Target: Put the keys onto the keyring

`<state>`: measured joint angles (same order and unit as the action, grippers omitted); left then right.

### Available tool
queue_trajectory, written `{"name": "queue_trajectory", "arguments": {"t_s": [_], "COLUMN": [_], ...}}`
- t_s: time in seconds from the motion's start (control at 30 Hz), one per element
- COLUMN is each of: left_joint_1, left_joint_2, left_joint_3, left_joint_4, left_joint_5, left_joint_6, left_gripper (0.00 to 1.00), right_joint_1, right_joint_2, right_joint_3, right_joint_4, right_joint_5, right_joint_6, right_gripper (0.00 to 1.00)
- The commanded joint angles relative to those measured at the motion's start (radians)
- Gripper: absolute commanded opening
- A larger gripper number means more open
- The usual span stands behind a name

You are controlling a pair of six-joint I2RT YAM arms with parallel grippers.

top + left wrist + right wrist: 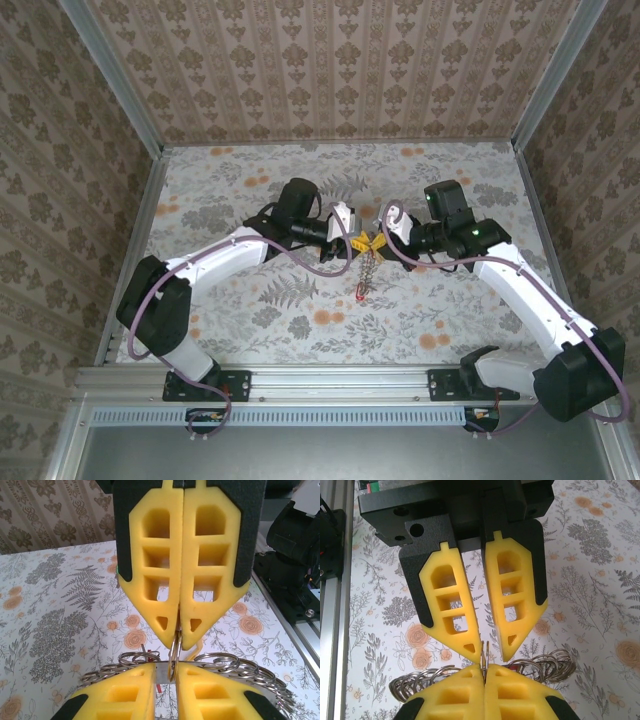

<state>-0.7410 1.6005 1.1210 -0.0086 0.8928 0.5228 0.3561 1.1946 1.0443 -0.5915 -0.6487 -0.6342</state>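
One link of the keyring (174, 656) stood on edge between the two sets of fingertips, and we took that as the relation the next move hung on. From that link the rest of the keyring fanned out to both sides in the wrist views. From above it trailed away from the fingertips towards the near edge of the table (470, 330), its long axis running roughly far to near, with a red key (360, 296) at its near end. We could not tell whether that key was already threaded on, nor make out any other keys.

The right gripper (179, 642) was closed, its tips pinching the link's rim. The left gripper (491, 652) faced it tip to tip with its jaws a narrow gap apart. The link sat in that gap, closer to one finger, and we could not tell whether it touched.

Both grippers met over the middle of the table, so neither arm was the nearer. We judged that the link lay straight ahead of the left jaws and edge-on to them, so the left would need only a small closing, not a reach.
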Motion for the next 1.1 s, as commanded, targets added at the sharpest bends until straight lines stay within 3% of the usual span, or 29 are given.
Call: {"name": "queue_trajectory", "arguments": {"t_s": [0.0,0.13,0.63,0.73,0.8,0.93,1.07], "left_joint_1": [-0.007,-0.014,-0.018,-0.018,-0.017,-0.006,0.007], "left_joint_2": [-0.017,-0.009,0.007,0.006,0.003,-0.016,-0.028], "left_joint_3": [0.042,0.052,0.056,0.054,0.049,0.003,-0.042], "left_joint_4": [-0.032,-0.033,0.0,0.001,0.0,0.086,0.238], "left_joint_5": [-0.002,0.009,0.06,0.058,0.049,0.061,0.124], "left_joint_6": [0.038,0.037,0.003,0.004,0.006,-0.041,-0.141], "left_gripper": [0.15,0.07,0.12,0.0,0.0,0.0,0.0], "right_joint_1": [0.018,0.04,0.069,0.069,0.069,0.059,0.025], "right_joint_2": [0.002,0.014,0.017,0.016,0.011,-0.021,-0.026], "right_joint_3": [0.055,0.082,0.1,0.095,0.093,0.049,0.001], "right_joint_4": [-0.046,-0.08,-0.071,-0.065,-0.065,-0.037,-0.024], "right_joint_5": [0.001,0.045,0.064,0.065,0.076,0.098,0.001], "right_joint_6": [-0.028,-0.033,-0.02,-0.018,-0.018,-0.019,-0.017], "right_gripper": [0.0,0.0,0.0,0.0,0.0,0.09,0.16]}}
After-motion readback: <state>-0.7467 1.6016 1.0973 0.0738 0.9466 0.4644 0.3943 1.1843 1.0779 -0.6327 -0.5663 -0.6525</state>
